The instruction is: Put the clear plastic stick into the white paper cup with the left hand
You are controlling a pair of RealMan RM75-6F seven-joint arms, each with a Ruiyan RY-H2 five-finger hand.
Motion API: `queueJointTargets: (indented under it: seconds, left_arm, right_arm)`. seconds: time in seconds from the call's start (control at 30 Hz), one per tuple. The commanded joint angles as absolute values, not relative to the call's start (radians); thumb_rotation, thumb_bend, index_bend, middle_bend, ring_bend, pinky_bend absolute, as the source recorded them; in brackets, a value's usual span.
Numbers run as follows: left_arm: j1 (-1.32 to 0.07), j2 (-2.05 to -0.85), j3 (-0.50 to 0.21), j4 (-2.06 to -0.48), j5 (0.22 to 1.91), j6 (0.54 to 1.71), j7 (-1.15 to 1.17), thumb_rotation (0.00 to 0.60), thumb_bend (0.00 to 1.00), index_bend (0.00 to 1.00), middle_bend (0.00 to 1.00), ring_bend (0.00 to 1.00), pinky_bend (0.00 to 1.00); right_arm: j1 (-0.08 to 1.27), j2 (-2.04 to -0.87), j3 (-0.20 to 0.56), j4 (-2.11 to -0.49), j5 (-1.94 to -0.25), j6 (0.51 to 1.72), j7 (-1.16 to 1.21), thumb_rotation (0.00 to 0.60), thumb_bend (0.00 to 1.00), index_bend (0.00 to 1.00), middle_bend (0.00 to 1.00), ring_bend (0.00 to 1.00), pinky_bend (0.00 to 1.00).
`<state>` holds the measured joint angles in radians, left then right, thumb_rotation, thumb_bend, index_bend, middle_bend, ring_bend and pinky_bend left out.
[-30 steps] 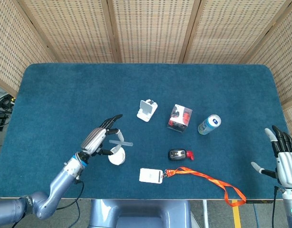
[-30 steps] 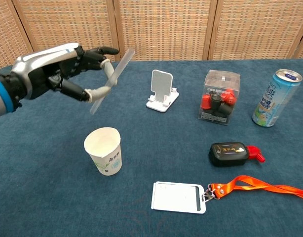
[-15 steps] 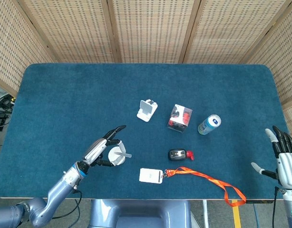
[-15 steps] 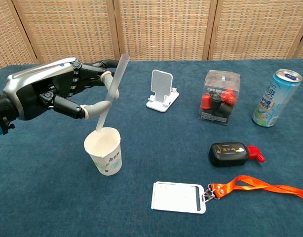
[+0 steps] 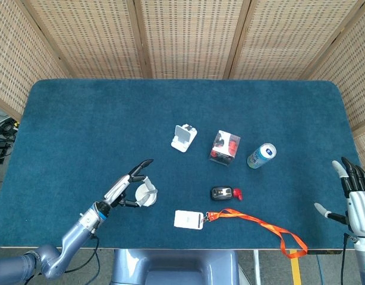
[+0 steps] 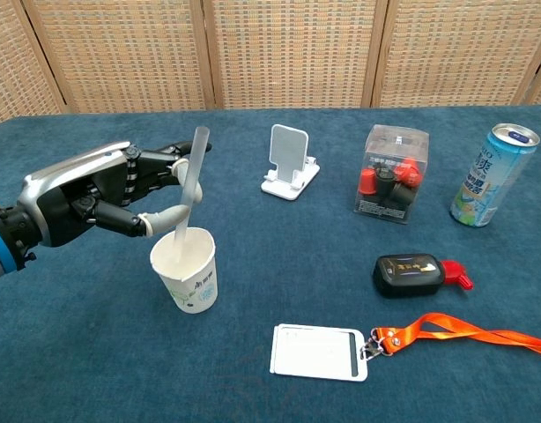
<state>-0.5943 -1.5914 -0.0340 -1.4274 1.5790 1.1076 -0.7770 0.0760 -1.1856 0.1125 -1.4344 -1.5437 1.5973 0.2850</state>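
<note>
While the stick [image 6: 189, 189] stands nearly upright with its lower end inside the cup [image 6: 184, 268], the left hand [image 6: 94, 194] holds it partway up between thumb and a finger, the other fingers stretched out toward the screen behind. From the head view the hand [image 5: 128, 187] sits at about nine o'clock of the cup [image 5: 147, 196], touching or almost touching its rim; the stick itself is too faint to make out from up there.

It looks to me like a light, stiff, smooth strip of plastic, likely slick in the fingers, so a pinch around the middle seems the sensible hold. The cup looks light as well and could tip if the stick leans hard on the rim or the hand brushes it when letting go.

Nothing stands in the way. A phone stand [image 6: 287, 164] is at one o'clock from the cup, a clear box [image 6: 391, 174] with red pieces at two, a can [image 6: 491, 174] further right. A small black bottle [image 6: 413, 275] lies at three o'clock, a card holder [image 6: 320, 352] on an orange lanyard [image 6: 464, 334] at four to five.

The right hand [image 5: 356, 202] rests well apart at the table's right edge, fingers spread, holding nothing.
</note>
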Motion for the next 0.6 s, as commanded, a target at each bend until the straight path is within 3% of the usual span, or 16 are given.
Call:
queueJointTargets:
  seconds: [0.03, 0.1, 0.23, 0.6]
  left_arm:
    - [-0.601, -1.609, -0.015, -1.371, 1.582, 1.088, -0.812, 0.600, 0.37, 0.38, 0.00, 0.00, 0.00]
    - [-0.604, -1.609, -0.010, -1.353, 1.587, 1.086, -0.818, 0.600, 0.32, 0.25, 0.00, 0.00, 0.00]
    - [-0.605, -1.605, -0.005, -1.345, 1.590, 1.091, -0.839, 0.597, 0.31, 0.10, 0.00, 0.00, 0.00]
    - [-0.560, -1.529, -0.011, -1.409, 1.595, 1.197, -0.791, 0.595, 0.31, 0.07, 0.00, 0.00, 0.00]
  right_arm:
    - [0.076, -1.187, 0.113, -1.433, -1.544, 1.597, 0.286, 0.600, 0.08, 0.08, 0.00, 0.00, 0.00]
    - [0.077, -1.187, 0.113, -1.432, -1.544, 1.597, 0.285, 0.600, 0.08, 0.08, 0.00, 0.00, 0.00]
    - [0.076, -1.188, 0.113, -1.432, -1.545, 1.599, 0.285, 0.600, 0.08, 0.08, 0.00, 0.00, 0.00]
    - [0.075, -1.187, 0.114, -1.430, -1.545, 1.603, 0.289, 0.600, 0.08, 0.08, 0.00, 0.00, 0.00]
